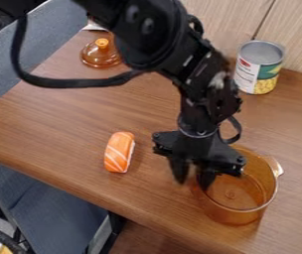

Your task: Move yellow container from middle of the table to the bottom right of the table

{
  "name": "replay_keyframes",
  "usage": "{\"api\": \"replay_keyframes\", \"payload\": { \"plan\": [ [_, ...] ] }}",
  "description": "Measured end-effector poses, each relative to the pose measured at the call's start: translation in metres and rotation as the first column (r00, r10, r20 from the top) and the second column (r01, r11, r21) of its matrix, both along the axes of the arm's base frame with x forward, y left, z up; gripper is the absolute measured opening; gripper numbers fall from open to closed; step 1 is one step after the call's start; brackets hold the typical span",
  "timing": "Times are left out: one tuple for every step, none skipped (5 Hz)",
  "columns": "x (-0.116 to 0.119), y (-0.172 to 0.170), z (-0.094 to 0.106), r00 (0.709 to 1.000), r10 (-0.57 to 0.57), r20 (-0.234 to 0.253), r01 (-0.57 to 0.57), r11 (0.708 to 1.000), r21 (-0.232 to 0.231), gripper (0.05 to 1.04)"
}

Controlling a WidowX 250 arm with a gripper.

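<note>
Gripper [192, 182] at left rim of amber pot [239, 217], near desk's [67, 130] lower edge.
Fingers parted; orange-and-white sushi piece [119, 152] left.

Worktop [54, 126]: 5 items seen, no kind doubled. 1 see-through amber pot [265, 198], toward the lower edge. 1 amber lid [95, 58] near the upper-left corner, 1 knob [102, 43] on it. 1 tin can [260, 64] by the wall-side edge. 1 piece of salmon sushi [119, 152], toward the lower edge. 1 white item [94, 26] at the upper-left corner, partly hidden, kind unclear. Above: 1 hand [192, 181].
</note>
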State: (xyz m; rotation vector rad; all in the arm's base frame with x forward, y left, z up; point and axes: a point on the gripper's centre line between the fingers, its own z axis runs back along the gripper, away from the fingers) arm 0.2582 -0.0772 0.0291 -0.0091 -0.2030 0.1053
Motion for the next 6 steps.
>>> {"api": "replay_keyframes", "payload": {
  "plan": [
    [0.003, 0.007, 0.002, 1.000, 0.019, -0.008, -0.019, 1.000, -0.001, 0.872],
    [0.004, 0.008, 0.005, 0.999, 0.028, -0.016, -0.028, 1.000, -0.008, 1.010],
    [0.006, 0.007, 0.018, 0.999, 0.034, -0.008, -0.034, 0.999, -0.033, 1.006],
    [0.008, 0.007, 0.051, 0.999, 0.018, 0.042, -0.015, 0.998, -0.055, 1.001],
    [0.008, 0.018, 0.085, 0.991, 0.009, 0.137, -0.001, 0.998, -0.057, 1.001],
    [0.008, 0.019, 0.088, 0.989, 0.004, 0.147, 0.005, 0.998, -0.055, 1.001]
  ]
}}
